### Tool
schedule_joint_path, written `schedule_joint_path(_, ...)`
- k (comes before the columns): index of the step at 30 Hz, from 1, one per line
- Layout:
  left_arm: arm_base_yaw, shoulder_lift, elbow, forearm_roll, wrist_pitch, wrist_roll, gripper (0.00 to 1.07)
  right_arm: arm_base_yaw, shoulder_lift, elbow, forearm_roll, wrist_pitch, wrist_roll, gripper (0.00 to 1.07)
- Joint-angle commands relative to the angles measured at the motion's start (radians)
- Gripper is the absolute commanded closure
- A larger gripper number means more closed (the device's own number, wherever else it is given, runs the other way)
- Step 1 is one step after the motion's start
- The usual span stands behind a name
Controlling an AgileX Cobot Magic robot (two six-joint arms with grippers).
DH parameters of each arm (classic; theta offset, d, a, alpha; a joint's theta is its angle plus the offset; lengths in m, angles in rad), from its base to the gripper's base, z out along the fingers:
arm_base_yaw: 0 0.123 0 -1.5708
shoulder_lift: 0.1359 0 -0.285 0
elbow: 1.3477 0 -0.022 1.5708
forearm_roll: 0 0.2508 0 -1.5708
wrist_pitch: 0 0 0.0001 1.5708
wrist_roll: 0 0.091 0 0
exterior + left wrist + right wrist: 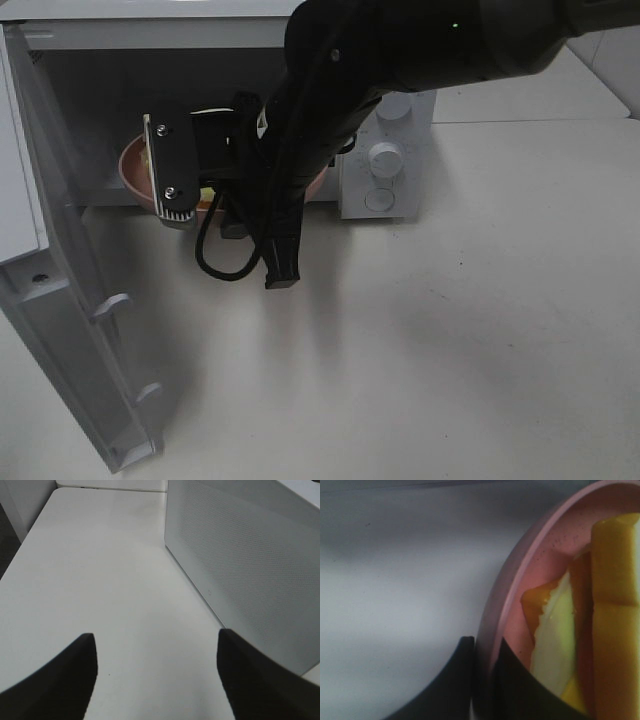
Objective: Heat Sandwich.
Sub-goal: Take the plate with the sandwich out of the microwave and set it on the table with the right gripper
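1. Pink, round and glossy, the plate point(516, 587) has its rim caught between the jaws of my right claw point(482, 672), which are pressed together on that thin edge.
2. On the plate, just past my right fingertips, lies the pale white-bread sandwich with yellowish-tan edges point(580, 630). Its long axis runs straight away from the claw, roughly in line with my reach.
3. From the high camera, plate and claw sit at the mouth of the white microwave oven point(120, 35), whose door point(70, 330) hangs open; my arm hides most of the plate.
4. Out on the bench in front of the oven is where I judge the load must go, so the coming move is a pull back.
5. Over bare white bench point(100, 580) beside the oven's perforated side, my left claw point(155, 675) is spread wide and empty, well away from the sandwich; my right arm is nearer.
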Motion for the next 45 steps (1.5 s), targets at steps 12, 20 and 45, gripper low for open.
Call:
schedule_joint_path(12, 0.002, -0.006, 0.001, -0.004, -0.016, 0.001, 0.41, 0.025, -0.219, 0.238, -0.123, -0.075, 0.105, 1.07)
schedule_joint_path(20, 0.002, -0.006, 0.001, -0.004, -0.016, 0.001, 0.41, 0.045, -0.304, 0.366, -0.125, -0.114, 0.113, 1.07)
schedule_joint_path(45, 0.002, -0.006, 0.001, -0.004, -0.016, 0.001, 0.41, 0.057, -0.634, 0.716, -0.129, -0.145, 0.253, 1.07)
